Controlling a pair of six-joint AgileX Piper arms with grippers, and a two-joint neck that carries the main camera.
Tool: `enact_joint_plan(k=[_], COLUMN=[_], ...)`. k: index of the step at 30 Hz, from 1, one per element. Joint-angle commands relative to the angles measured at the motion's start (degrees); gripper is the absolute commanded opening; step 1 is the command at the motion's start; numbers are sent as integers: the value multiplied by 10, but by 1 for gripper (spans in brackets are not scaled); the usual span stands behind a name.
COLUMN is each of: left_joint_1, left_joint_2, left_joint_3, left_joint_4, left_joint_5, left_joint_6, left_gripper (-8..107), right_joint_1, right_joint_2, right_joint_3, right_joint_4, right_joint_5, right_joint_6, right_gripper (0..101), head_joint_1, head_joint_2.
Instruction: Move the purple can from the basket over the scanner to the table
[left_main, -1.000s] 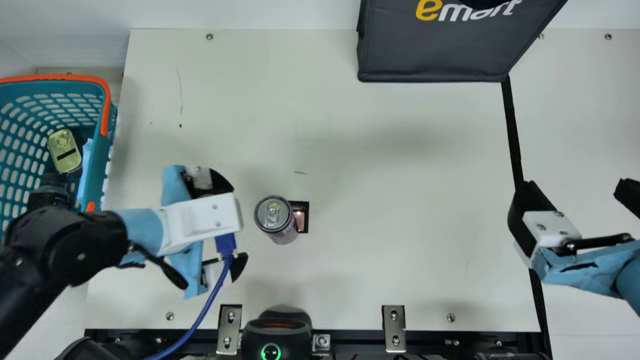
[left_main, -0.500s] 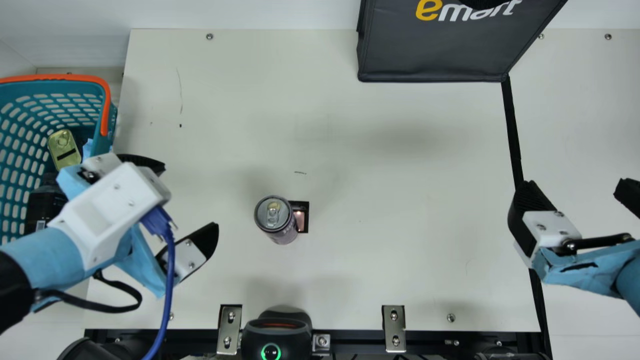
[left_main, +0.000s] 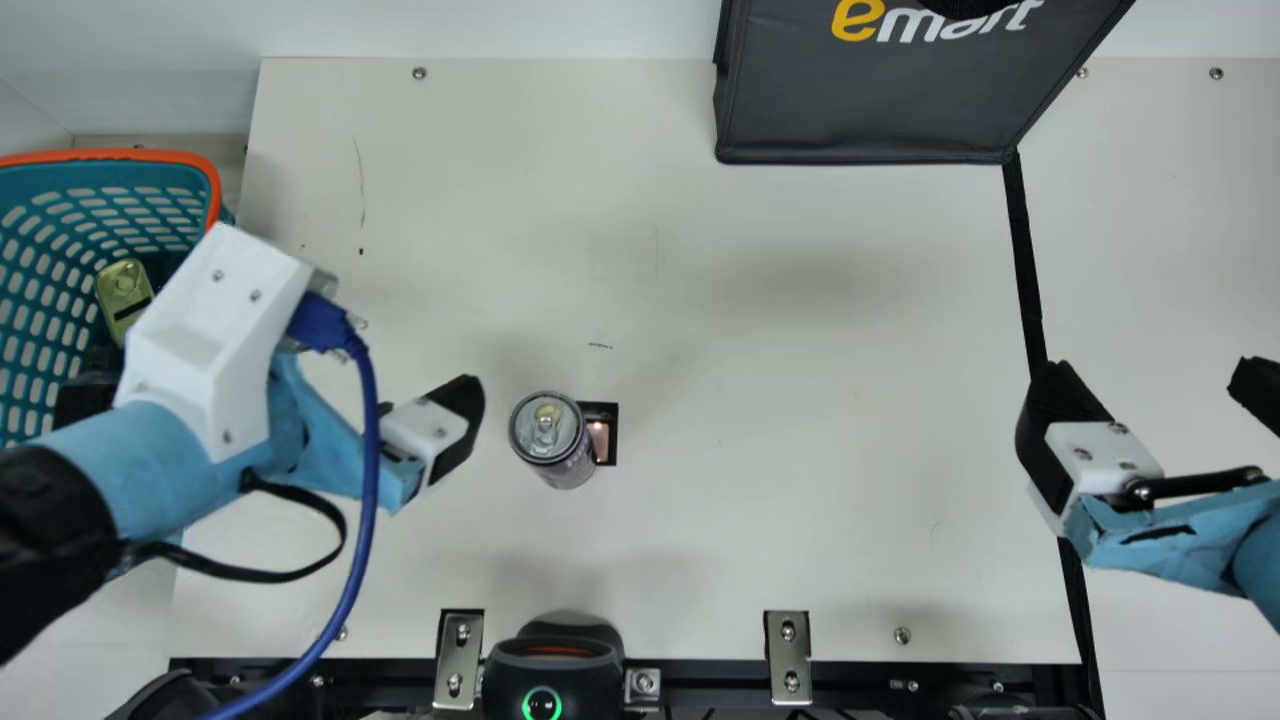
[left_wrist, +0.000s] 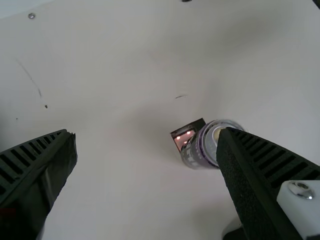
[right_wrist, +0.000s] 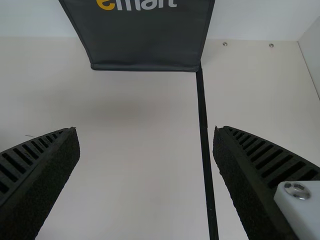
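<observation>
The left arm slants in from the main view's lower left corner, its white wrist housing (left_main: 215, 330) partly over the teal plastic basket (left_main: 120, 175) with an orange handle. The left gripper (left_main: 425, 430) angles toward the counter's far side, over its left part; its black ribbed fingers (left_wrist: 37, 160) are spread wide with nothing between them. One fingertip is near the silver-and-purple metal can (left_main: 550, 440), with a gap between.

The can stands upright on the cream counter (left_main: 800, 400), its long axis vertical and its lid, with a pull tab, facing up. Its base is right beside the small black-framed scanner window (left_main: 600, 435), partly overlapping it in the main view.

At the right, the right arm reaches in from the edge, level with the can. The right gripper (left_main: 1150, 370) points toward the counter's far side, fingers wide apart and holding nothing.
</observation>
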Motion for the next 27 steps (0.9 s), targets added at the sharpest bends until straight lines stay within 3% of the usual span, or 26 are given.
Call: enact_joint_plan(k=[1,9,16,27], left_joint_1=[-52,-189,-293,-317], left_joint_2=[14,72,132,198], left_joint_3=[-4,-27,-48,-22], left_joint_4=[51,195,297,289], left_joint_5=[1,24,93,93], left_joint_6=[-168,-425,-613,-743], left_gripper=[90,90,90,90], right_joint_1=[0,0,0,0], right_joint_2=[0,0,0,0], right_joint_3=[0,0,0,0], right_joint_4=[0,0,0,0], right_joint_5=[0,0,0,0], right_joint_6=[0,0,0,0], right_gripper=[95,95,95,95], head_joint_1=[-17,-17,-17,-17], head_joint_2=[1,1,1,1])
